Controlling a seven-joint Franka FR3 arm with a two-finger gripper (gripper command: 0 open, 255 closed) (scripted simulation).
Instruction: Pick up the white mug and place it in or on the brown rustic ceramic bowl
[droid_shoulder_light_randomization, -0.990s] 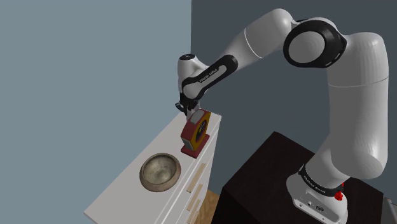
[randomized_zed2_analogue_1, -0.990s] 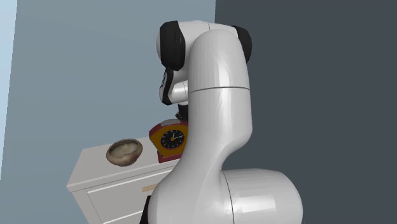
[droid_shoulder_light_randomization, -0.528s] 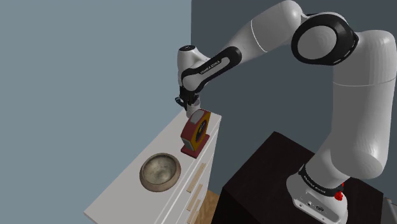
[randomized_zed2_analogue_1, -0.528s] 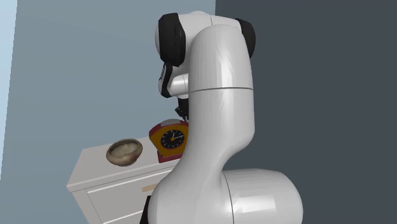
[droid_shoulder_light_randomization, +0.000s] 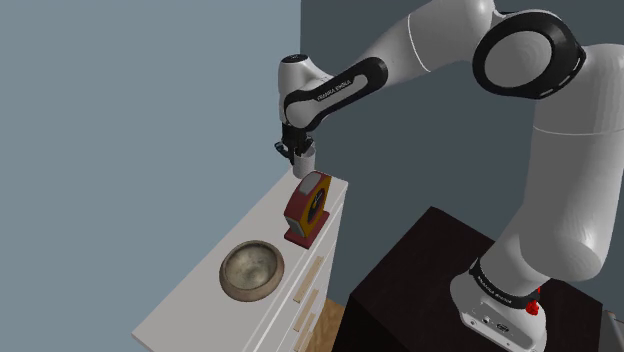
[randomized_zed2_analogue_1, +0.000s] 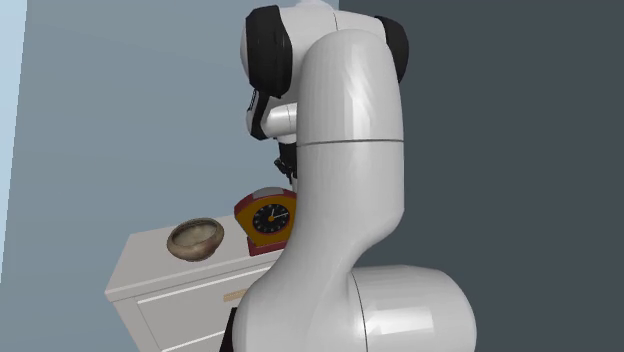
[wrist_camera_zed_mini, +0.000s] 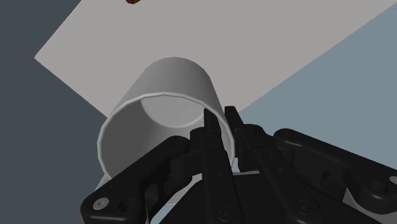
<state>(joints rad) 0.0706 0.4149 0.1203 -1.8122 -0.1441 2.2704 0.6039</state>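
Fingers (wrist_camera_zed_mini: 212, 137) are clasping the pale grey mug (wrist_camera_zed_mini: 168, 83) by its rim over the white surface (droid_shoulder_light_randomization: 190, 300), beyond red clock (droid_shoulder_light_randomization: 307, 207) and brown bowl (droid_shoulder_light_randomization: 251, 270); arm lettering (droid_shoulder_light_randomization: 335, 93) unreadable.

Soft even light, flat colours, gentle sheen on the arm (droid_shoulder_light_randomization: 430, 42), mug (wrist_camera_zed_mini: 178, 76) shaded grey inside

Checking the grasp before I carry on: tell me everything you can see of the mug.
The mug is a grey-white cylinder, empty, no handle visible, its open mouth facing the hand. The fingers pinch its wall at the rim, one inside, one outside. It seems clear of the white dresser, near the red clock.
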